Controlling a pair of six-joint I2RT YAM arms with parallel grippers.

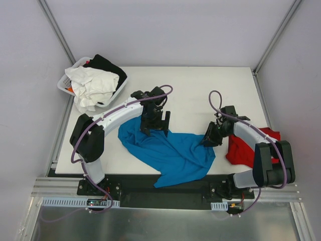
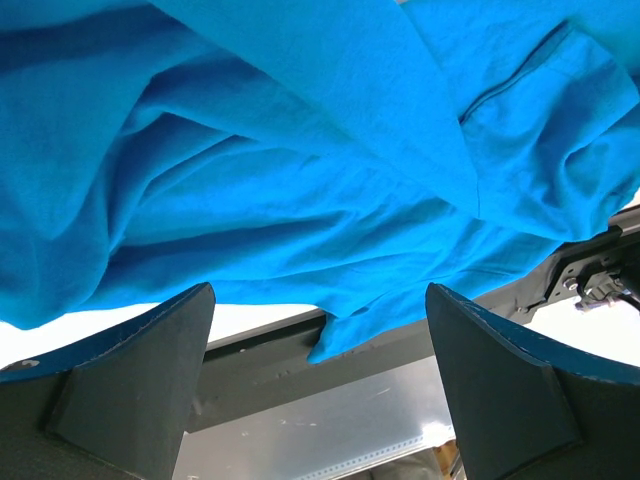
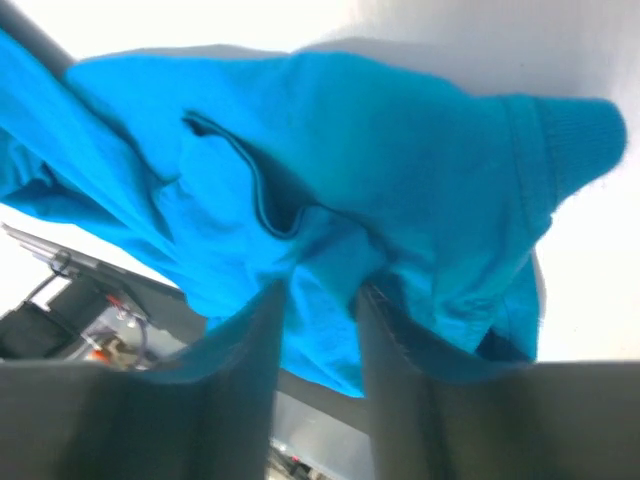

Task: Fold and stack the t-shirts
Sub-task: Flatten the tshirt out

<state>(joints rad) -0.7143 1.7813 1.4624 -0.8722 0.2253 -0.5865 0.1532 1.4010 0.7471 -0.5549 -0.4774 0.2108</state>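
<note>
— Since the white table (image 1: 200, 85) takes up most of the overhead view, start there: what lies on it?

— The turquoise t-shirt (image 1: 170, 150), mostly. It is spread out rumpled across the near middle, and one corner hangs over the near edge onto the dark rail between the arm bases.

— And the red t-shirt (image 1: 241, 150)?

— It is bunched at the near right edge, partly hidden behind the right arm. It sits near the turquoise one but apart from it.

— Anything else?

— A white basket (image 1: 67, 80) at the far left corner holds a white garment (image 1: 90, 85) heaped in front and a black garment (image 1: 108, 65) behind it.

— Now the claws. The left gripper (image 1: 154, 128)?

— It is released. The wrist view shows its fingers (image 2: 140, 370) standing wide apart with nothing between them, over the far left edge of the turquoise cloth.

— The right gripper (image 1: 208, 138)?

— It is at the shirt's right end. In its own camera the two fingers (image 3: 400, 380) stand close together, grasping a fold of turquoise fabric between them near the ribbed hem.
</note>
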